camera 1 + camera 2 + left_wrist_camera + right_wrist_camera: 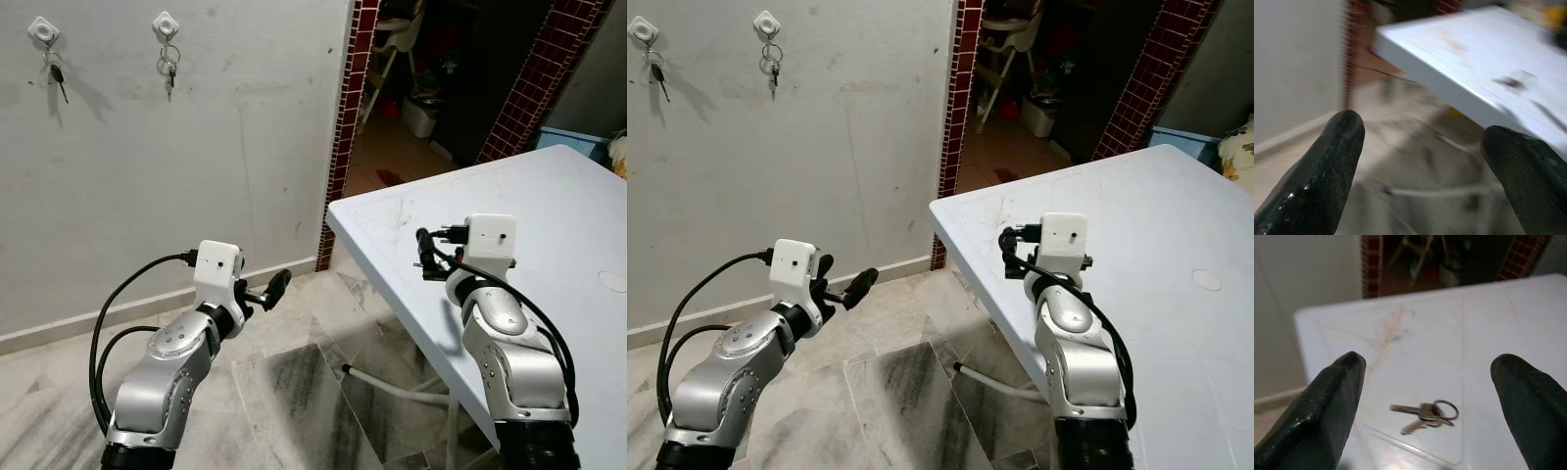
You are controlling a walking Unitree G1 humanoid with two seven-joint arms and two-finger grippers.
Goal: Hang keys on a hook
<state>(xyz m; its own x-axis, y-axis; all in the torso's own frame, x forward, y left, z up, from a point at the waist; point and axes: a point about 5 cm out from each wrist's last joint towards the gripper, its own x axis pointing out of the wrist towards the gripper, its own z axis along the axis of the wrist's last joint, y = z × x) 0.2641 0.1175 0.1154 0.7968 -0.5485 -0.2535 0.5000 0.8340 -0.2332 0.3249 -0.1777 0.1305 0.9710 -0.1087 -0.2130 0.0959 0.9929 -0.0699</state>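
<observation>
Both grippers' fingers [1327, 411] spread apart; keys [1425, 415] lie on table [1498, 333], seemingly untouched.

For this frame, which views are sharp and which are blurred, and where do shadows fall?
Left eye view: sharp; the two key sets on the wall hooks cast soft shadows rightwards on the wall. Left wrist view: smeared and soft, the white table streaky beyond the left gripper, jaws apart. Right wrist view: the keys on the table are slightly soft; the right gripper has its jaws apart.
</observation>
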